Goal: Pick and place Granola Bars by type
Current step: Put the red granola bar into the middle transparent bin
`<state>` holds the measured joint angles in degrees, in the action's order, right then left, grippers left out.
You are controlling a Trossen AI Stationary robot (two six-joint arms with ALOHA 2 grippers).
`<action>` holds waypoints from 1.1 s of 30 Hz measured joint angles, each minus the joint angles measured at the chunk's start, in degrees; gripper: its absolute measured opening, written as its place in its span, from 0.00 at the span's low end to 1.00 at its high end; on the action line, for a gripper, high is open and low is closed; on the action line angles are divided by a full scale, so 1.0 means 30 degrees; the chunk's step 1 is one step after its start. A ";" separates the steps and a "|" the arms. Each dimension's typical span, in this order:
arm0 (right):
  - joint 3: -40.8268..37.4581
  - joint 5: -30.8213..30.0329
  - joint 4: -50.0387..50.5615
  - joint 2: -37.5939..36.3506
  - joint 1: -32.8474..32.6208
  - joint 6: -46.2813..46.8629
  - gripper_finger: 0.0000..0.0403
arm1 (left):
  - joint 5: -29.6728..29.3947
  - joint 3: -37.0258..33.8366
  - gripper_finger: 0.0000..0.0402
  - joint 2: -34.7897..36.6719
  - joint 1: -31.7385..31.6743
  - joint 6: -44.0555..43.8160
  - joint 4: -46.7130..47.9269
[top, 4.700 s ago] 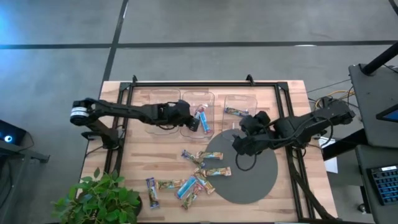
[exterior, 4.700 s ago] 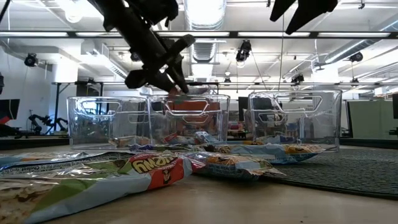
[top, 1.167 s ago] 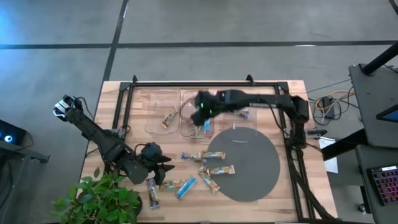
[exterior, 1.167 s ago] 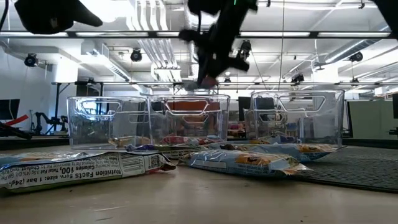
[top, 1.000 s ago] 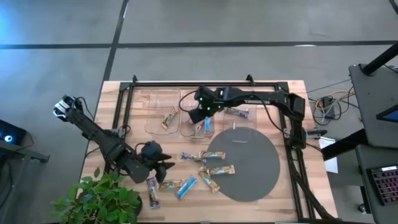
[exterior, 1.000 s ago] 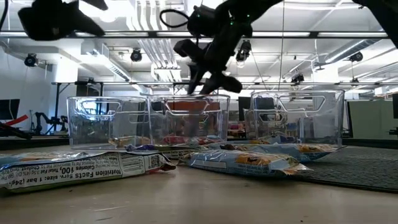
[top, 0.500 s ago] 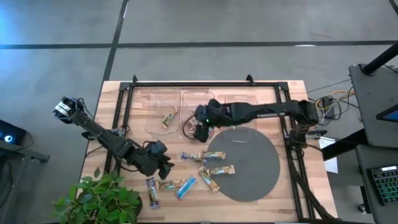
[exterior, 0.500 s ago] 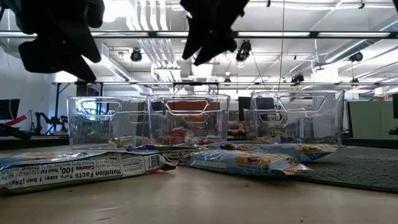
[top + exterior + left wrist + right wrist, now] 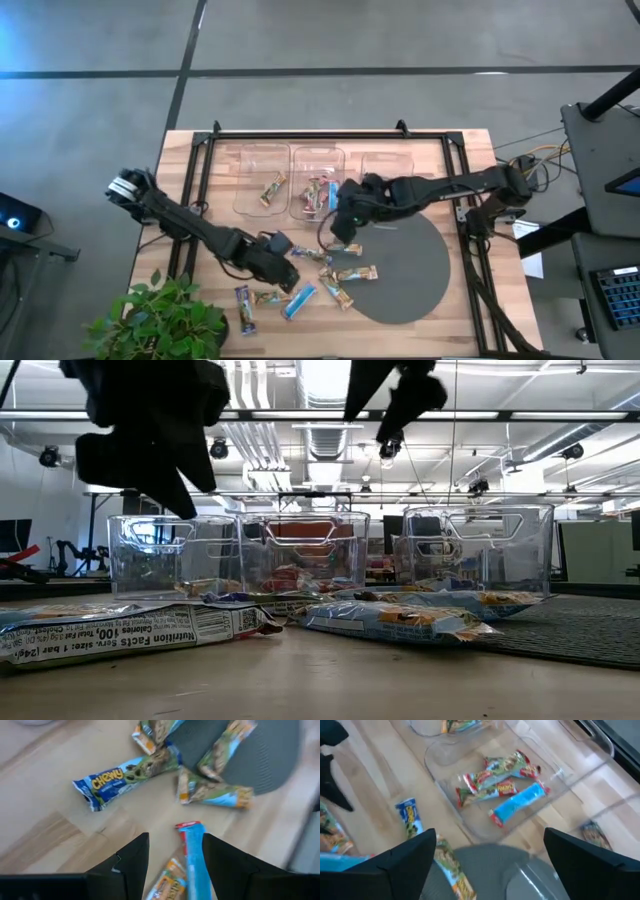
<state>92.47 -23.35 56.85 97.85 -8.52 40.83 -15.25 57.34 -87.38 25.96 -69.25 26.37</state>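
Observation:
Several granola bars lie loose on the wood near the round grey mat (image 9: 395,265): a blue Chewy bar (image 9: 125,777), a plain blue bar (image 9: 194,852) and green-orange ones (image 9: 215,795). My left gripper (image 9: 284,274) hangs open just above them, and the plain blue bar's red-tipped end shows between its fingers (image 9: 132,862) without touching. My right gripper (image 9: 341,228) is wide open with nothing in it, above the mat's far edge, just near of the middle bin (image 9: 470,827). That bin holds red-green bars (image 9: 495,780) and a blue bar (image 9: 520,805).
Three clear bins stand in a row at the far side: the left bin (image 9: 262,180) holds one bar, and the right bin (image 9: 385,170) holds a bar (image 9: 592,835). A black frame (image 9: 330,133) rims the table. A potted plant (image 9: 160,320) stands at the near left corner.
My right gripper has opened over the middle bin, then risen and drawn back toward the near edge, over the mat's rim, rolling as it went. My left gripper has moved toward the near edge and down, from the middle bin to above the loose bars.

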 joint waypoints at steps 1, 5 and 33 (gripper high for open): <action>0.0000 -0.0211 0.0214 -0.0167 -0.0208 0.0361 0.90 | 0.0017 0.0740 0.42 -0.0636 0.0000 0.0166 0.0769; 0.0000 -0.0773 0.1118 -0.1037 -0.0807 0.2231 0.90 | 0.0301 0.3523 0.42 -0.2955 0.0043 0.1019 0.3681; -0.0383 -0.1392 0.3427 -0.1278 -0.3328 0.5765 0.90 | 0.3131 0.7039 0.42 -0.7899 0.0519 0.2939 0.2759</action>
<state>91.32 -27.52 67.13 94.02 -18.50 58.13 -5.86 78.46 -111.07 27.51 -60.43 34.64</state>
